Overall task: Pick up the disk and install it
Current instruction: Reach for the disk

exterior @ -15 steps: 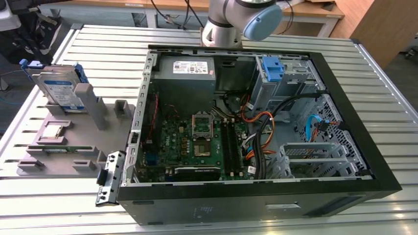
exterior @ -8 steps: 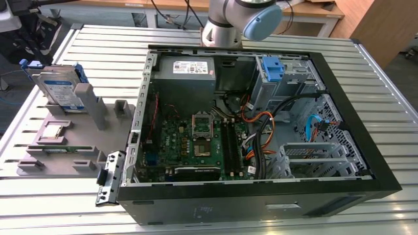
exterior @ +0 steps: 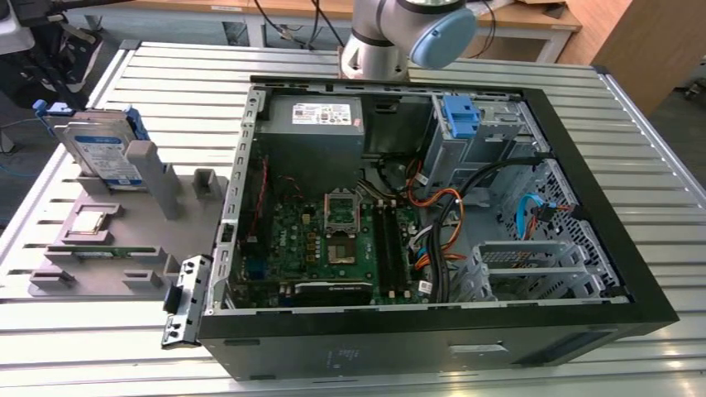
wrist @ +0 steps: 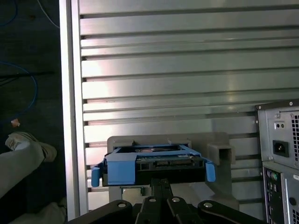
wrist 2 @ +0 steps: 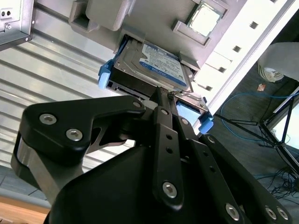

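The disk is a silver-grey drive with a white-and-blue label, framed by blue rails. It stands tilted on edge in a grey holder at the exterior view's left, on the slatted metal table. In both wrist views my gripper points at the disk; its black fingers are drawn together with nothing between them. The fingertips line up with the disk's near edge, and I cannot tell whether they touch it. The open computer case lies to the holder's right.
A small square silver chip rests on the holder beside the disk. Inside the case a bare blue bracket sits in the drive bay among cables. The arm's base stands behind the case. A person's leg is beside the table edge.
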Motion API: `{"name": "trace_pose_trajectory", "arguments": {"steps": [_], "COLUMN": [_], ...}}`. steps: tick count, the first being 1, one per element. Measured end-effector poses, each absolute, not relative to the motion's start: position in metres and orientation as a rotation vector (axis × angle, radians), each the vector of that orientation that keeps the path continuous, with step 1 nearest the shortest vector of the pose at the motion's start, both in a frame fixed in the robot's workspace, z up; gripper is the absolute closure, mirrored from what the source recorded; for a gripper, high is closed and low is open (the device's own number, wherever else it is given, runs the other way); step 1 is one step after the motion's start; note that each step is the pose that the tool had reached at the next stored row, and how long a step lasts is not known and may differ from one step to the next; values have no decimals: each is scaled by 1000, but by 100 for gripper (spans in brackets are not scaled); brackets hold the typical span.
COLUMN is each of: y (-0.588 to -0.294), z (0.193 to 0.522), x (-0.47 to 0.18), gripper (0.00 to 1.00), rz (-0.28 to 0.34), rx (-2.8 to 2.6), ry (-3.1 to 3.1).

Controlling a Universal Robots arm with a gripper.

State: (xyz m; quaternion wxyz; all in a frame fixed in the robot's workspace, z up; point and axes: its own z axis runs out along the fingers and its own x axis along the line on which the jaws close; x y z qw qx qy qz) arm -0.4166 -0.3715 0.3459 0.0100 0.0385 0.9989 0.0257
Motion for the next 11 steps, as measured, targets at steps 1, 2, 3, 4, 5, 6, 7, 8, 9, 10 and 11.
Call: {"name": "trace_pose_trajectory", "arguments": {"steps": [1, 2, 3, 4, 5, 6, 7, 8, 9, 10, 11], "y": [-371, -371, -371, -371, -371, -371, -371, -371, -371, -371, -371], "z": [346, 346, 347, 347, 348, 348, 348, 348, 349, 349, 349], "x": [-417, -417, -417, -417, -417, -417, -417, -417, -417, -417, -417], "gripper": [89, 89, 89, 89, 89, 89, 89, 89, 89, 89, 89], "rz": [80, 80, 80, 80, 80, 80, 80, 80, 80, 80, 80], "rx": [120, 120, 120, 120, 120, 120, 120, 120, 120, 120, 120], "ry": [3118, 3118, 3118, 3118, 3118, 3118, 3118, 3118, 3118, 3118, 3118]}}
